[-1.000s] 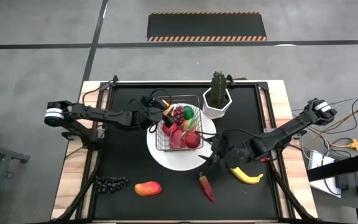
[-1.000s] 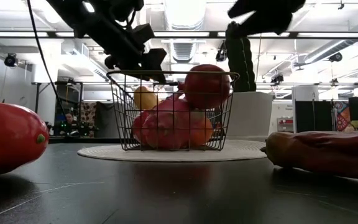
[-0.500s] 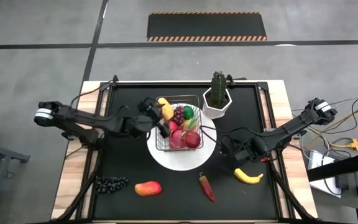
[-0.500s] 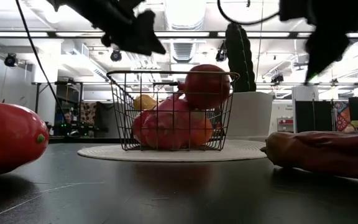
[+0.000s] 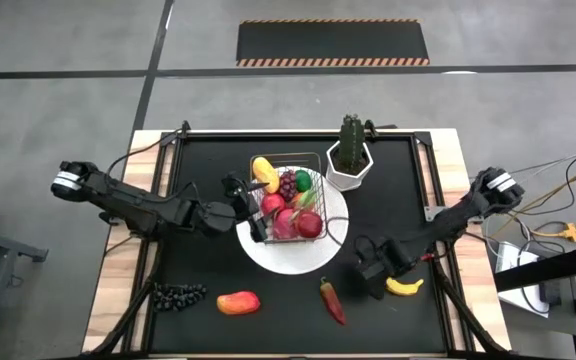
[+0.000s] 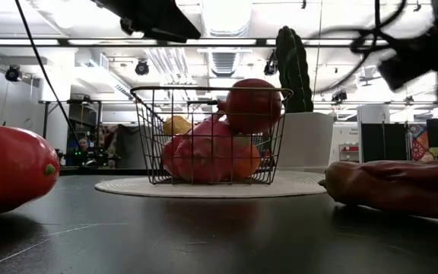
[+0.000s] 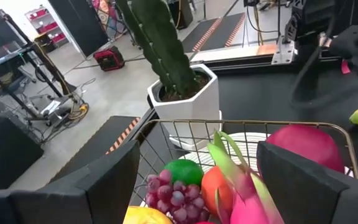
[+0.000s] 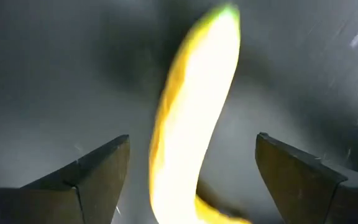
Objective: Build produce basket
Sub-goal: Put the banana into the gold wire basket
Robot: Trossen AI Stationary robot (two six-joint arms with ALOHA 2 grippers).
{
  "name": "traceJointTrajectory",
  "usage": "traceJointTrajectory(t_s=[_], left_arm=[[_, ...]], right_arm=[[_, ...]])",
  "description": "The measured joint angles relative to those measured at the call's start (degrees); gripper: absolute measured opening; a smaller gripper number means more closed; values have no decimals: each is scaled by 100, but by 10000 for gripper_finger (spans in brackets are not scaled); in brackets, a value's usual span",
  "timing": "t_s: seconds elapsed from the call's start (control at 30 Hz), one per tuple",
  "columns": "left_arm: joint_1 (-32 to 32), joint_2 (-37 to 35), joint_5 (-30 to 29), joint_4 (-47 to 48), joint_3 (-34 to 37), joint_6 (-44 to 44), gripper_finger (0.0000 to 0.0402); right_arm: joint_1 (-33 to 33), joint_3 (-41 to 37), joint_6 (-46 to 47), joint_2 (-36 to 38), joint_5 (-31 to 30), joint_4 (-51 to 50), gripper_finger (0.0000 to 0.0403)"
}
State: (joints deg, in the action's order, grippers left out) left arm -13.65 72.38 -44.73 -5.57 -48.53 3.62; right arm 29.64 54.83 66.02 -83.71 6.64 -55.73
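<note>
Yellow banana (image 5: 404, 286); red chili (image 5: 332, 300); dark wire basket (image 5: 313, 160); white plate (image 5: 288, 258).

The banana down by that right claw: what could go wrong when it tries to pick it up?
The right gripper hangs open over the banana, whose curved, smooth shape might slip or roll as the fingers shut. The basket already looks piled high with fruit, so another piece could tumble out. The left gripper sits close by the basket and might nudge it.

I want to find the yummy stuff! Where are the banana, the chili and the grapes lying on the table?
banana (image 5: 403, 286), high view, middle of its yellow curve.
chili (image 5: 333, 300), high view, middle of the red body.
grapes (image 5: 178, 294), high view, centre of the dark bunch.
</note>
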Motion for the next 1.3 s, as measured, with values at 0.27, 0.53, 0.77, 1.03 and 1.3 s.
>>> traceJointTrajectory(t_s=[0.27,0.53,0.77,1.03,1.3], left_arm=[[2,0,-2,-26,-2,28,305],[2,0,-7,-113,-2,35,305],[-2,0,-7,-152,-7,25,305],[-53,-7,543,-200,-48,33,305],[-116,-11,1118,-599,-81,273,305]], right_arm=[[200,158,-95,-765,233,-205,319],[225,179,-170,-901,229,-104,213],[237,180,-321,-581,-44,-78,106],[252,216,-791,275,-637,260,106],[446,165,-2255,1423,-2420,1649,107]])
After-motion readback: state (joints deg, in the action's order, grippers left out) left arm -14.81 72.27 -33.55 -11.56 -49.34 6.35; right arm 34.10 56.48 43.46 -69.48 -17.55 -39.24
